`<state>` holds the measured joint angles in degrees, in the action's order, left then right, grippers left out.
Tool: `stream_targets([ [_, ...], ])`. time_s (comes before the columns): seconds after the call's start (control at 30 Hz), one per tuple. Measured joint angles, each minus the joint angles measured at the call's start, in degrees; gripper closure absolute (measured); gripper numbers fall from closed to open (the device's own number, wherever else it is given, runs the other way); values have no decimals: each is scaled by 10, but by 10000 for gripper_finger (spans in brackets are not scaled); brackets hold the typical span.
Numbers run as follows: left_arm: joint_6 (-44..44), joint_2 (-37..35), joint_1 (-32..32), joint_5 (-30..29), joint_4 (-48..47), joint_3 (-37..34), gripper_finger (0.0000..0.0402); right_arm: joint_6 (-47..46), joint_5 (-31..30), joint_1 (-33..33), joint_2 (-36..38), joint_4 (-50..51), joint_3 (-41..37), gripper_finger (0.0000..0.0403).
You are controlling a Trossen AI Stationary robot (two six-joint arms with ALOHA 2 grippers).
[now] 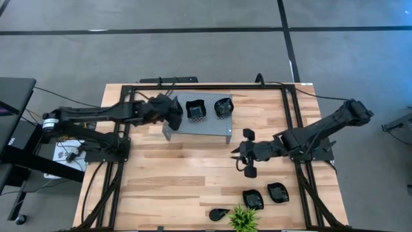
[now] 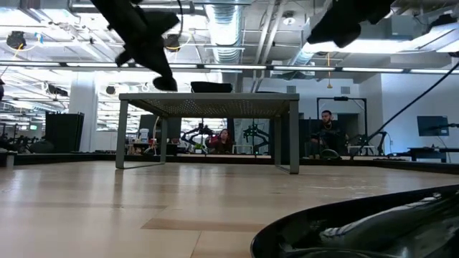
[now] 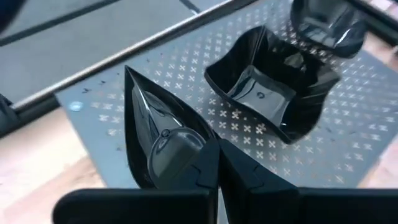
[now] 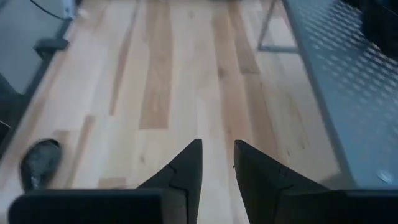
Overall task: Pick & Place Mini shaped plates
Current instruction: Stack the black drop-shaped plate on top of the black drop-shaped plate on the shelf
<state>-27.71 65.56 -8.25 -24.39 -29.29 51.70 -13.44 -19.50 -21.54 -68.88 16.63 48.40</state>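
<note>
Over the perforated grey metal stand (image 1: 199, 119), the left hand (image 3: 214, 163) is clamped on a glossy black leaf-shaped plate (image 3: 155, 134); beside it sit a squarish plate (image 3: 270, 93) and a rounded plate (image 3: 326, 25). Right hand (image 4: 217, 163) hovers apart above the wooden surface (image 4: 161, 74).

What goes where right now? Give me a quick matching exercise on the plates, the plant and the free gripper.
Things:
1. leaf-shaped plate
2. square plate
3. green plant
4. right gripper

Places or states:
a. open above bare table
b. resting on the grey stand
c. at the table edge, beside three loose plates
d. clamped in the left gripper, over the stand

Pairs: 1-d, 2-b, 3-c, 4-a
</note>
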Motion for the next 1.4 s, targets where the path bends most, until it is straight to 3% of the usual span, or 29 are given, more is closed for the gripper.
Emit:
stream_targets([
  [0.27,-38,65,1,-39,54,0,396,-2,16,15,4,18,0,316],
  [0.5,-62,61,1,-64,63,0,396,49,46,17,4,8,0,316],
  [0.97,-37,61,24,-71,55,0,394,91,47,57,4,8,0,316],
  [1.23,-30,61,35,-71,46,0,348,95,103,82,4,4,0,316],
  [1.4,-16,61,35,-74,49,0,322,95,106,87,3,3,0,316],
])
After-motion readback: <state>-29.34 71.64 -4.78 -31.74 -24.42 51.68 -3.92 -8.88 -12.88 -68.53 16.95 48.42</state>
